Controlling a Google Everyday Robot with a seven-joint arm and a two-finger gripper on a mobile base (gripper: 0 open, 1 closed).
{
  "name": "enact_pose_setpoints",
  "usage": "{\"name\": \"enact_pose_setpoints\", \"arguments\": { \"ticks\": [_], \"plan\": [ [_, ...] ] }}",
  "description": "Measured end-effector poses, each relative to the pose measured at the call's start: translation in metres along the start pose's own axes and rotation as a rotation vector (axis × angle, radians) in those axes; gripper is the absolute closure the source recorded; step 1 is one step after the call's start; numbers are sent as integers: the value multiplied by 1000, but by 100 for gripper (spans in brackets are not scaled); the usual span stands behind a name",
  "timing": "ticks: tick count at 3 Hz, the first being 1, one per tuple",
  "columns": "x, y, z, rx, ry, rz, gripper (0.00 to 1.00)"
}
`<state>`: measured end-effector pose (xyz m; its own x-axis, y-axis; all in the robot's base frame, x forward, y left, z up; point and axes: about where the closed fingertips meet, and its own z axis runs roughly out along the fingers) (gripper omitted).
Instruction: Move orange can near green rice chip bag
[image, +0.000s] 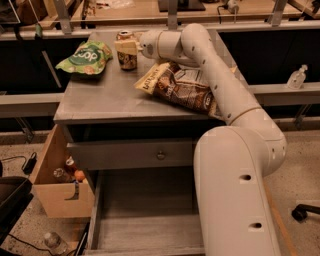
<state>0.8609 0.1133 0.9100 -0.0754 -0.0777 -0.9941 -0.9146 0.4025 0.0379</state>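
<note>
The gripper (126, 46) is letting go of the orange can (127, 60), which seems to rest upright on the table (110, 102) just right of the green rice chip bag (85, 56). A jerky release could topple the can, or shove it into the bag. Bare tabletop lies in front of the bag. Farther right of it, past the can, a brown chip bag (182, 87) crowds the arm's side.

Cream gripper (126, 47) releases orange can (127, 56); green bag (85, 57).

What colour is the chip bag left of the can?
Green bag; camera view. Gripper at the orange can.
</note>
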Motion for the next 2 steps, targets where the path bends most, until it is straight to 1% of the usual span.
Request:
{"name": "enact_pose_setpoints", "arguments": {
  "ticks": [2],
  "plan": [
    [0,5,5,-10,3,-2,28]
  ]
}}
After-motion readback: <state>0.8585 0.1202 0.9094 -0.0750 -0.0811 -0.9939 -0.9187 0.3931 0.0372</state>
